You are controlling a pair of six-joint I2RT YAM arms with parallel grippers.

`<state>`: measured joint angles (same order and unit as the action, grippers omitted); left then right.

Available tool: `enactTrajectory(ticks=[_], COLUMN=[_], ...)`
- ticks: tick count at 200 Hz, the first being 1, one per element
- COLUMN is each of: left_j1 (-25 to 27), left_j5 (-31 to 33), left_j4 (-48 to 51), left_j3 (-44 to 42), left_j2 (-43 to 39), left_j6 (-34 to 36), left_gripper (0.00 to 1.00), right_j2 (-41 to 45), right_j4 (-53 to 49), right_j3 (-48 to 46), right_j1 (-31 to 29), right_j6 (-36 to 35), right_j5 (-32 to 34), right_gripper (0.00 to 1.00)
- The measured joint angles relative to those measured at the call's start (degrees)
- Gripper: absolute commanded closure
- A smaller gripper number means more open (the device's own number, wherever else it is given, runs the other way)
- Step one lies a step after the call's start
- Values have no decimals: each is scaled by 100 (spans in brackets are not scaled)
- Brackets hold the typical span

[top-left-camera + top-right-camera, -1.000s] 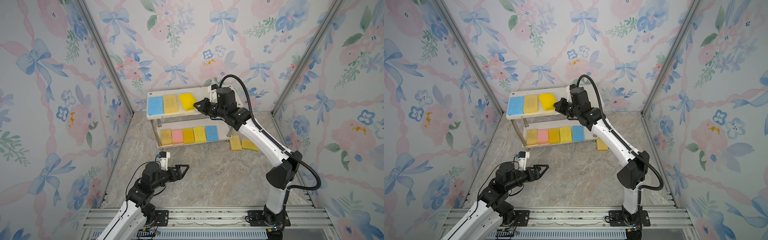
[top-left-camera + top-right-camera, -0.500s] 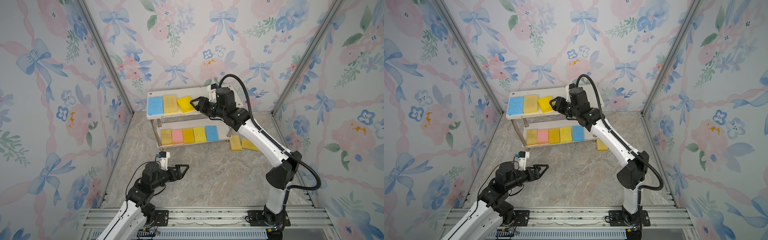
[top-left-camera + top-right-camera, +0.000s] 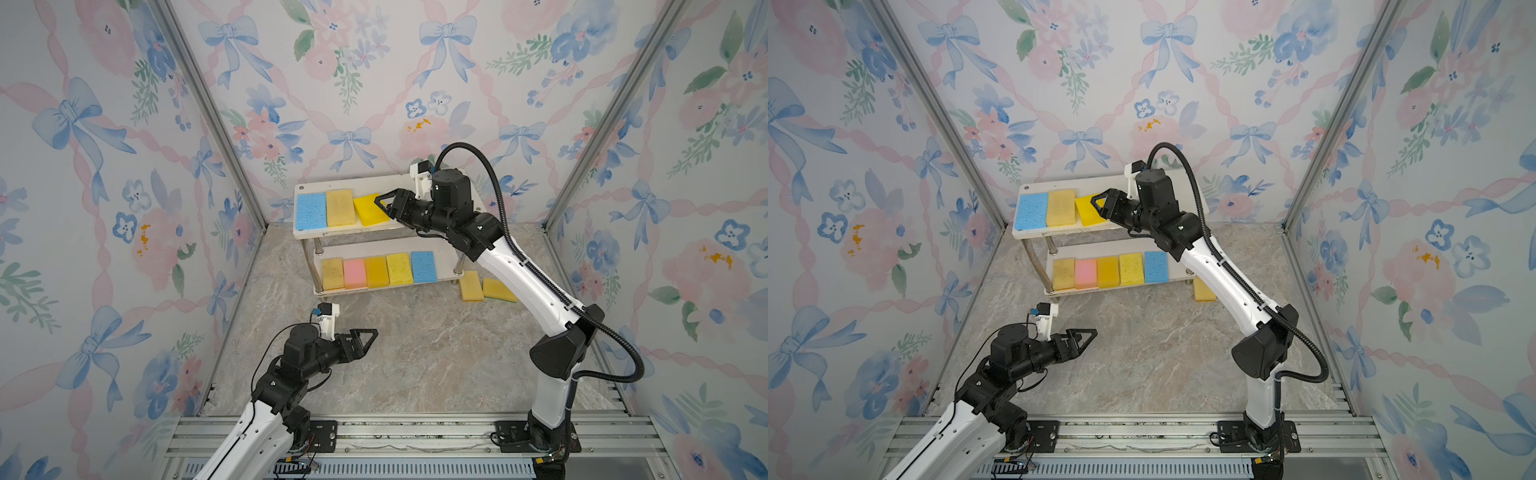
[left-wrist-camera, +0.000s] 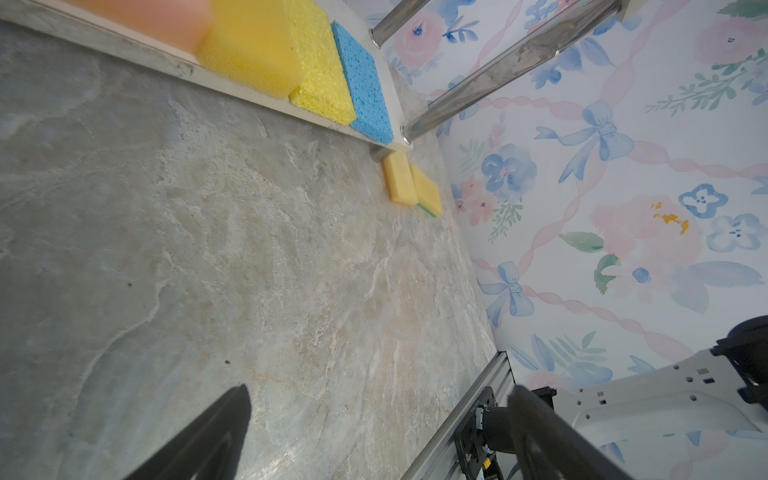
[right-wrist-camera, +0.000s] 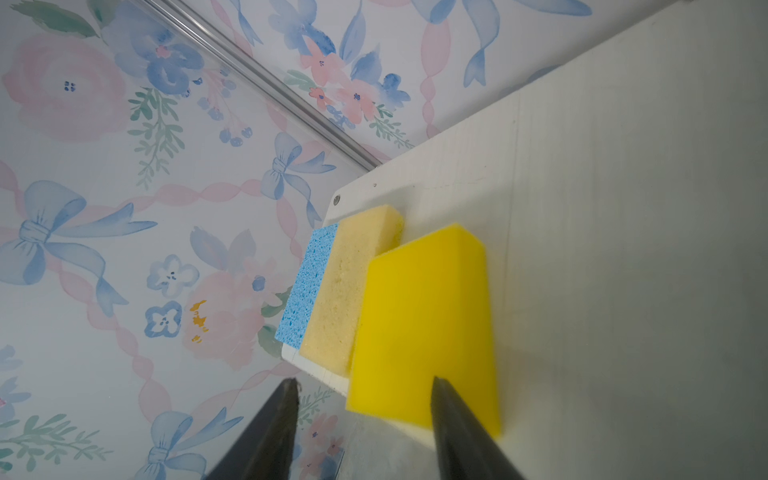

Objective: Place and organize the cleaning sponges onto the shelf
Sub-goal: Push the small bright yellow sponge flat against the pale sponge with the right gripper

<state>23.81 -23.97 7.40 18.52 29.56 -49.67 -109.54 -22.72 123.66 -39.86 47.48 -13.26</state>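
Against far wall (image 3: 374, 83): white two-tier shelf (image 3: 374, 185). Over its top board: right gripper (image 3: 381, 204), fingers released. Near left: left gripper (image 3: 368, 338), spread wide, empty. Beneath right gripper: smooth bright-yellow sponge (image 3: 368, 210), askew, right of tan sponge (image 3: 340, 208) and blue sponge (image 3: 311, 210). On floor (image 3: 415, 353), right: two yellow sponges (image 3: 471, 286).

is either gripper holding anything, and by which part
Nothing is held. The right gripper is open over one end of the bright yellow sponge, which lies flat on the shelf; the left gripper is open and empty.
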Motion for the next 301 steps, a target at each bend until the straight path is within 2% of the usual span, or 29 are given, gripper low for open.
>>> enactTrajectory(ticks=[232, 301], left_j1=[-61, -72], left_j5=[-59, -92], left_j4=[0, 0], left_j3=[0, 0], left_j2=[-52, -52], left_j6=[0, 0], left_gripper=[2, 2], right_j2=[-7, 144], right_j4=[-160, -17], right_j3=[-31, -70], right_j1=[79, 81], right_j6=[-323, -507], right_j5=[20, -192], right_gripper=[47, 46])
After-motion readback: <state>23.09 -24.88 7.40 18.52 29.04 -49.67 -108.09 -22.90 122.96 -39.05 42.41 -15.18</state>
